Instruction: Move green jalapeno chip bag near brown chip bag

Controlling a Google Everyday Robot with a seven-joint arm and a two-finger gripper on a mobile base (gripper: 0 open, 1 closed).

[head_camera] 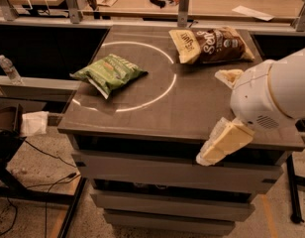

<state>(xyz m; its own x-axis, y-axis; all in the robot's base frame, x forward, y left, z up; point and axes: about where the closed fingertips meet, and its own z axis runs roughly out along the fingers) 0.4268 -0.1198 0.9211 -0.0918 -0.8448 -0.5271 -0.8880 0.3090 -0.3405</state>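
While its jaws gape empty, the gripper (209,117) hovers over the right side of the table.

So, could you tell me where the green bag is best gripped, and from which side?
Probably from above, across the middle of the green bag: it lies flat on the table, puffy in the middle, with thin edges that offer less to hold. The gripper is by the table's near right edge, well clear of it.
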